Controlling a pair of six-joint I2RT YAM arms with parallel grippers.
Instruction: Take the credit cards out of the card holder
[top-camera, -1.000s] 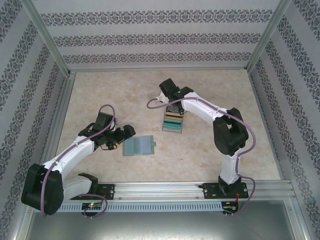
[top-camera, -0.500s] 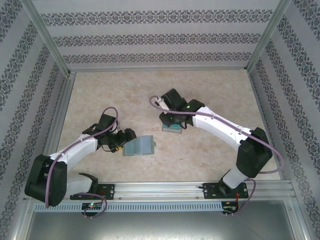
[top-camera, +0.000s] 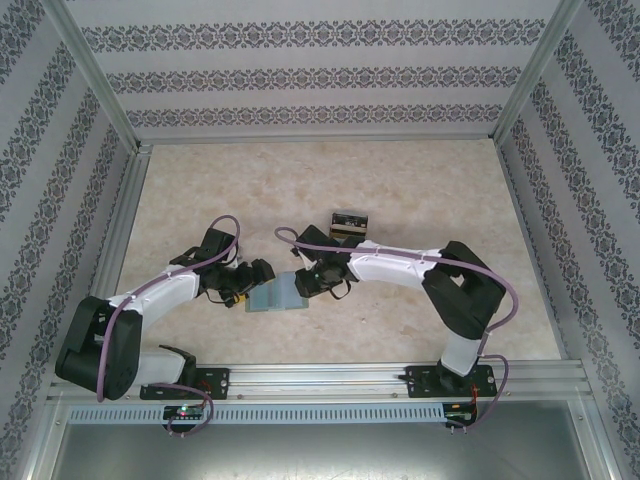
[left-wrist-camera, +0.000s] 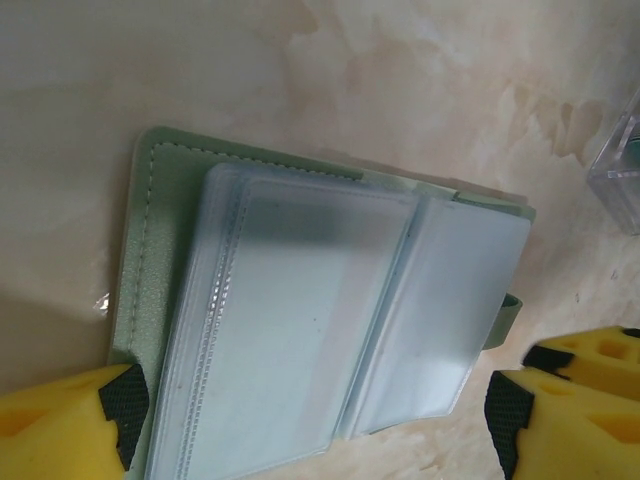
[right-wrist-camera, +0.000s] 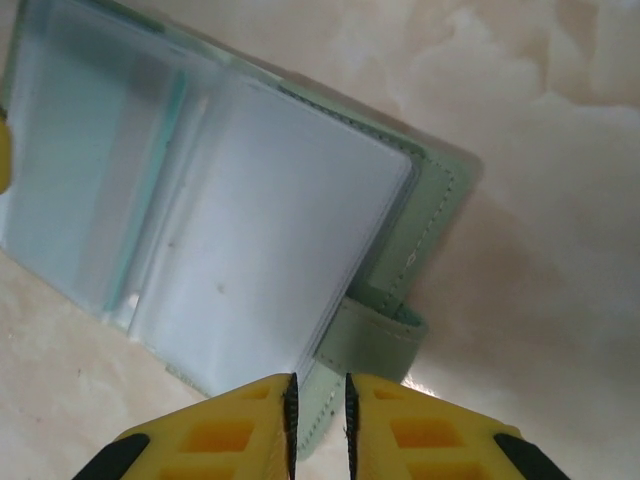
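**Left fingers.** The left fingers (top-camera: 256, 274) are spread wide and hold nothing. In the left wrist view, one black pad (left-wrist-camera: 122, 405) lies at the near corner of the cover. The other pad (left-wrist-camera: 505, 420) stands clear of the opposite edge. Contact at the near corner cannot be confirmed.

**Card holder.** The card holder (top-camera: 276, 296) lies open and flat on the counter (top-camera: 200, 190), directly ahead of the left fingers and spanning the gap between them. Its clear sleeves (left-wrist-camera: 300, 310) face up. In the top view it sits between the two sets of fingers, with one set at each end.

**Right fingers.** The right fingers (top-camera: 303, 281) are drawn almost together, leaving only a narrow slit. In the right wrist view, the pale green edge of the cover shows through that slit. Whether the edge is clamped or merely lies beneath the fingers cannot be told. The strap tab (right-wrist-camera: 372, 342) projects from the cover just ahead of the fingertips, slightly to one side. Farther ahead, the edge of a teal-green card (right-wrist-camera: 160, 160) shows through a sleeve, so that card is seated in a pocket.

**Credit cards.** A row of credit cards (top-camera: 348, 222) stands in a clear plastic box beyond the right fingers, apart from the card holder. The farthest card is black with white marks.
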